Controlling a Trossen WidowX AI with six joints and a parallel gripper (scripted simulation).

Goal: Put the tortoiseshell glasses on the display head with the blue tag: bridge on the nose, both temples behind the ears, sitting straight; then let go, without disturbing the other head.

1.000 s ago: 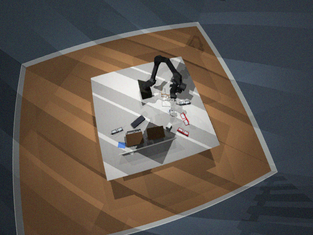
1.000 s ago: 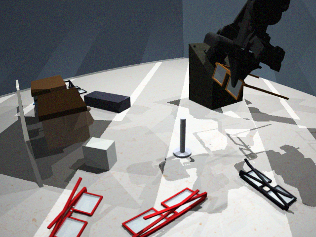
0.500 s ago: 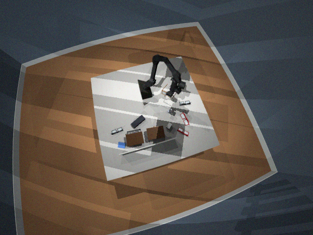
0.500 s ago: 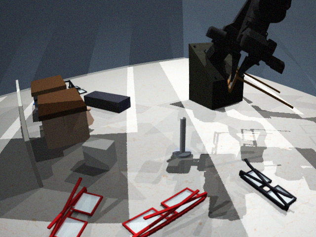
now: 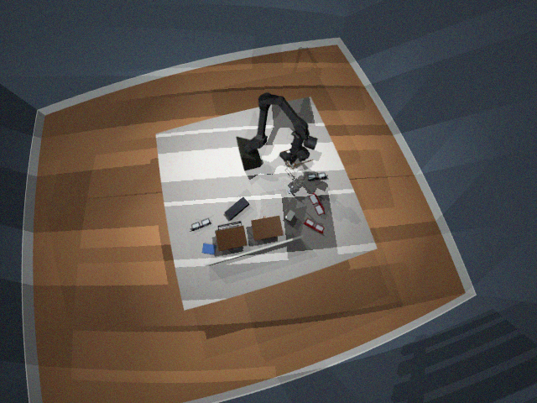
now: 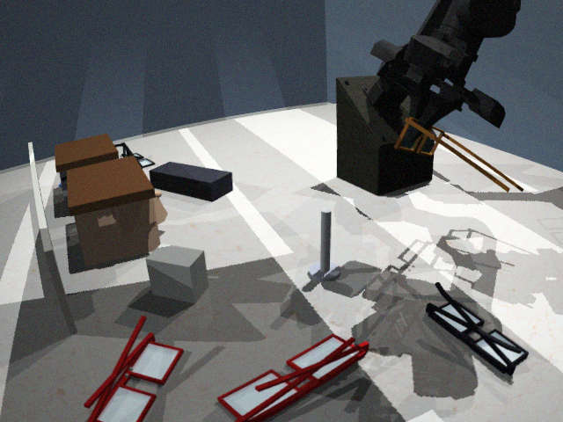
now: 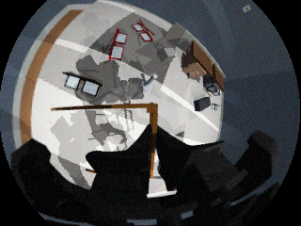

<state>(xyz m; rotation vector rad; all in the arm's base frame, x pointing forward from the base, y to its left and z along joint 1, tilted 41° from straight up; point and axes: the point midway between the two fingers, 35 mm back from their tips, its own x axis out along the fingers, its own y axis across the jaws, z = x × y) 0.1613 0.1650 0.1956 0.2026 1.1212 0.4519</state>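
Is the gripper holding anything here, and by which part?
Yes: the gripper is shut on the tortoiseshell glasses, gripped at the front frame near the lenses, temples trailing free, in the air.

1. The glasses (image 6: 418, 140) were clamped in the gripper (image 6: 420, 125) high above the table (image 6: 273, 149), just beside the arm's base (image 6: 363, 136).
2. Between gripper and heads (image 6: 109, 204), a post (image 6: 325, 243) stood upright.
3. A dark box (image 6: 191, 180) lay near the heads; a grey cube (image 6: 178, 272) sat just before them.
4. A thin panel (image 6: 43, 213) stood close behind the heads.
5. Open tabletop was seen between post and dark box.
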